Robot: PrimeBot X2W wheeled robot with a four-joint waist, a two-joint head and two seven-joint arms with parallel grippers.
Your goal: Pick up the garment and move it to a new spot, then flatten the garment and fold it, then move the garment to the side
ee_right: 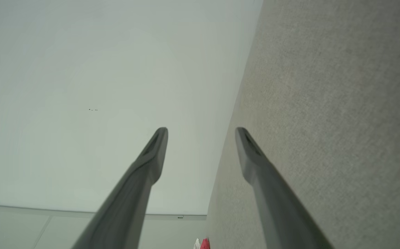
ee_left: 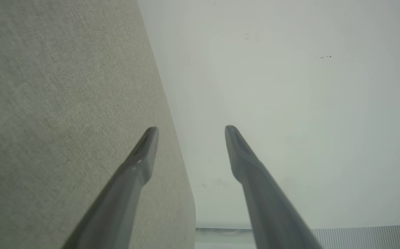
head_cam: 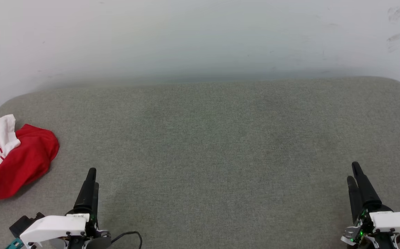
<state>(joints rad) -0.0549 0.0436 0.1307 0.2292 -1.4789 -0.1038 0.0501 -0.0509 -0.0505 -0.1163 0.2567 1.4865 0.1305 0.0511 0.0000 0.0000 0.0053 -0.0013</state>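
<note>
Worktop (head_cam: 220, 155) first since it's the biggest thing going: one grey fabric-covered slab with rounded far corners, butted up against one pale scuffed wall (head_cam: 200, 34). Most of the top is bare.

Garment (head_cam: 13, 162) next, just one. It's a crumpled red heap at the far left edge of the worktop with a white sleeve flopped on top and a bit of striped trim showing. Part of it runs off the left side of the head view, so I can't tell how much hangs over. No number visible in this bunch-up. A sliver of red and white pokes in at the bottom of the right wrist view too.

Then two grippers. Left gripper (head_cam: 93, 177) sits low on the near left, close to the heap but not touching it. Right gripper (head_cam: 352, 171) is low on the near right, well apart from it. Both have their fingers (ee_left: 144, 148) spread with nothing between them, two per gripper, four in all, hovering over bare fabric.

So my read is we're at step one, the pick-up, and nothing's been grabbed yet. Next move probably wants the left arm swinging out to the heap, coming down on a thick fold, pinching a decent bunch and carrying it to the open middle. Right arm likely joins once there's something to spread.

Smallest bit: one black cable (head_cam: 131, 237) looping by the left wrist
</note>
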